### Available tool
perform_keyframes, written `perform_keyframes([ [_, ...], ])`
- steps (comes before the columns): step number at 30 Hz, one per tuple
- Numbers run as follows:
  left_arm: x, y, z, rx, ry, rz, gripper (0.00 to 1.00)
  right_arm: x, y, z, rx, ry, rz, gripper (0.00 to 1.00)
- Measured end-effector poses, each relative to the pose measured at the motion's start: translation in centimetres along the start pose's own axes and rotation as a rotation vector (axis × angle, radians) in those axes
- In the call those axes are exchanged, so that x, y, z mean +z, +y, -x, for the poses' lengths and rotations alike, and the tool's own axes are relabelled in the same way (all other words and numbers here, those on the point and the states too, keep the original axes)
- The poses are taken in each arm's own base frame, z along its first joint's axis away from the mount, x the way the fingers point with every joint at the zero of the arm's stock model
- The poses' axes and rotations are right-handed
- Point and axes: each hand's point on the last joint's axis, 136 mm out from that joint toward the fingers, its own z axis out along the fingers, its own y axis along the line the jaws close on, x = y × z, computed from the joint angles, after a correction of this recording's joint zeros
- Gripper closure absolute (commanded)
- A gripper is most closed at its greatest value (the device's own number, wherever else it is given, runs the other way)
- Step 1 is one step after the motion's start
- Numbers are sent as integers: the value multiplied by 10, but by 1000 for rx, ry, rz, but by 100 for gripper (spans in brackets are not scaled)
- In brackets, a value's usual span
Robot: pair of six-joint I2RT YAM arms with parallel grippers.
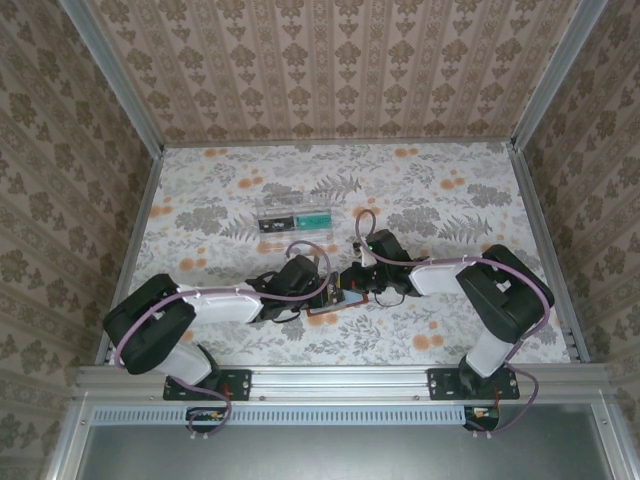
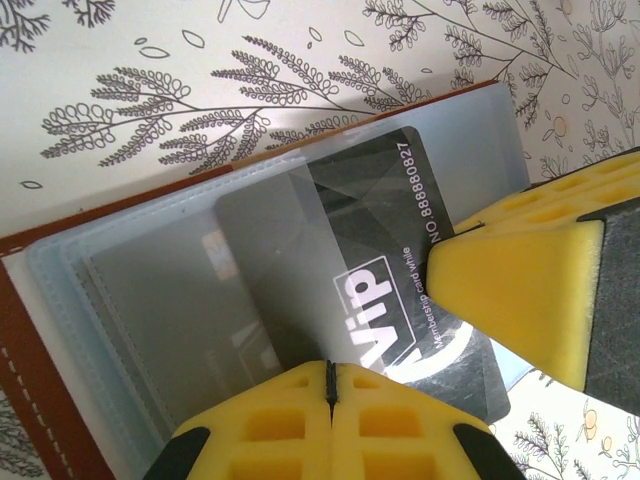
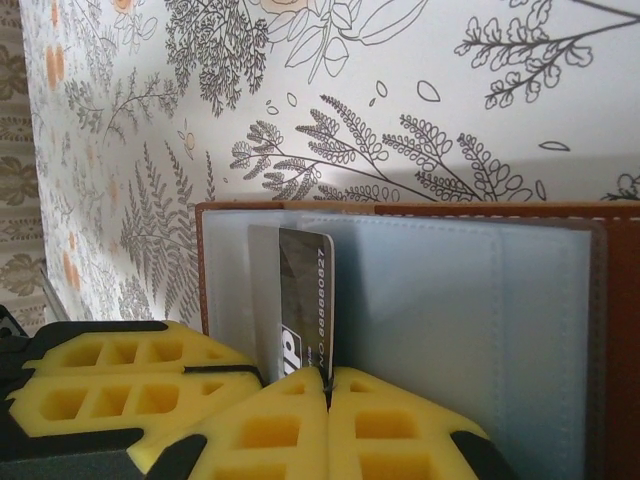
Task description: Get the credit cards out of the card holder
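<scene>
Card holder (image 3: 618, 300) lies open and flat on the floral table (image 1: 450, 200), just below centre of the top view, where both grippers meet over it. In the right wrist view its long axis runs left to right, with a brown border around pale blue-grey sleeves. In the left wrist view it runs diagonally, lower left to upper right.

Dark card (image 2: 385, 215) is part-way out of a sleeve. In the right wrist view it stands upright in frame, the printed number running vertically along its right edge and the lower end going into the finger seam.

Left arm (image 1: 215, 302) reaches in from lower left, right arm (image 1: 445, 272) from the right; both are bent low, wrists angled down.

Right gripper (image 3: 328, 385): yellow pads pressed together, pinching the lower end of the dark card.
Left gripper (image 2: 330, 385): pads closed tight on the near edge of the holder's clear sleeve. The contact itself is hidden behind the pads.

Clear tray (image 1: 262, 208) sits above centre, apart from the arms, with a teal card (image 1: 314, 215) inside. Its other contents are too small to read. The card's left part is blurred under frosted plastic.
</scene>
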Motion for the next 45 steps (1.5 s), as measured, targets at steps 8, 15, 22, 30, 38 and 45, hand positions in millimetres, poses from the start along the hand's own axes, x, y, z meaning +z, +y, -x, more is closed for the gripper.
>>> perform_keyframes([
  [8, 0, 1, -1, 0, 2, 2, 100, -14, -17, 5, 41, -34, 28, 100],
  [15, -1, 0, -1, 0, -1, -1, 100, -37, -28, 11, 72, -89, 35, 100],
  [22, -2, 0, -1, 0, -1, -2, 100, -65, -28, 18, 62, -141, 24, 100],
  [30, -5, -2, 2, 1, -9, -11, 100, -76, -38, 10, 70, -134, -20, 100],
  [38, -44, -20, 21, 17, -96, -65, 93, -111, -30, 14, 14, -216, -57, 100],
  [45, -110, -31, 46, 60, -255, -119, 31, -136, -1, 24, -112, -264, -103, 100],
])
